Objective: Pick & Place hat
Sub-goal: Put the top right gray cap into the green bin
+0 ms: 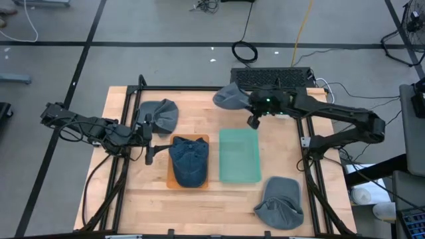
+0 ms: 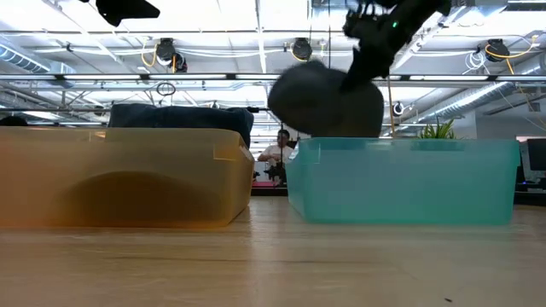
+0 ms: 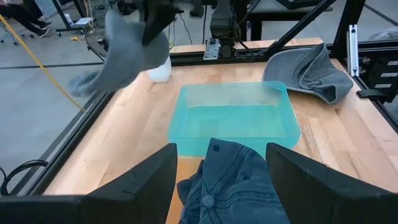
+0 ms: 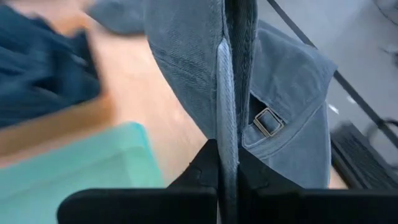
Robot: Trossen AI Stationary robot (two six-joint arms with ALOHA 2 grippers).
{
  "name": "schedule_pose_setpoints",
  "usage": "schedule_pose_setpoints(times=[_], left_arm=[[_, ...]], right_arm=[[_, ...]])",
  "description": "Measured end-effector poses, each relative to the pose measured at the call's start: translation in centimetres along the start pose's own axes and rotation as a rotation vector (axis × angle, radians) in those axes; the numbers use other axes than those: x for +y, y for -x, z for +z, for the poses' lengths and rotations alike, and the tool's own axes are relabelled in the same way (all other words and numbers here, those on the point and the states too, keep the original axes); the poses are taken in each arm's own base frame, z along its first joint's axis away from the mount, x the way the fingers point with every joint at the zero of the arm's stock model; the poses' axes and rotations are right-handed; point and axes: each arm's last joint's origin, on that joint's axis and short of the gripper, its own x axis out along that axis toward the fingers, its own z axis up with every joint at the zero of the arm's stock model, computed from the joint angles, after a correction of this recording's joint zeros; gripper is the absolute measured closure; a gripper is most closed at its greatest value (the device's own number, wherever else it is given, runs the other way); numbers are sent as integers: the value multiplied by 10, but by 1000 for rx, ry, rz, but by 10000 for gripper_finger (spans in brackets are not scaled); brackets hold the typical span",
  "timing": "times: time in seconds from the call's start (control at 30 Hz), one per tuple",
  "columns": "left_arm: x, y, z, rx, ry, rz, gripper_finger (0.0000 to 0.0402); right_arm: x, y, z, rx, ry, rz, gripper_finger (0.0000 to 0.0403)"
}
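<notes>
My right gripper is shut on a grey hat, which hangs in the air over the table's far edge, beyond the teal bin. In the low view this hat shows above the teal bin. A dark blue hat lies in the orange bin. My left gripper stands open just left of that bin, touching nothing. Two more grey hats lie flat on the table, one at the far left and one at the near right. My right gripper pinches a folded edge of the grey hat between its two fingers, close to the back strap with its metal buckle. The fingers come slanting down from the table's right side. The hat hangs below them, clear of the table and the bin.
The teal bin has nothing in it. A black keyboard-like unit sits at the far edge behind the held hat. Black frame rails run along the table's left and right sides. Bare wood shows along the near edge.
</notes>
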Motion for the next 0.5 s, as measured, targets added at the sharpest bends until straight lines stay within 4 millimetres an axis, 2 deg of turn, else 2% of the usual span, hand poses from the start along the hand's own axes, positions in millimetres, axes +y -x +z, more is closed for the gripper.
schedule_pose_setpoints(times=[0.13,0.3,0.5], left_arm=[[0,0,0,0,0,0,147],[0,0,0,0,0,-1,147],[-1,0,0,1,7,-16,147]], right_arm=[[8,19,5,-87,12,95,402],[14,33,5,-130,19,128,403],[18,40,-8,-188,83,186,403]])
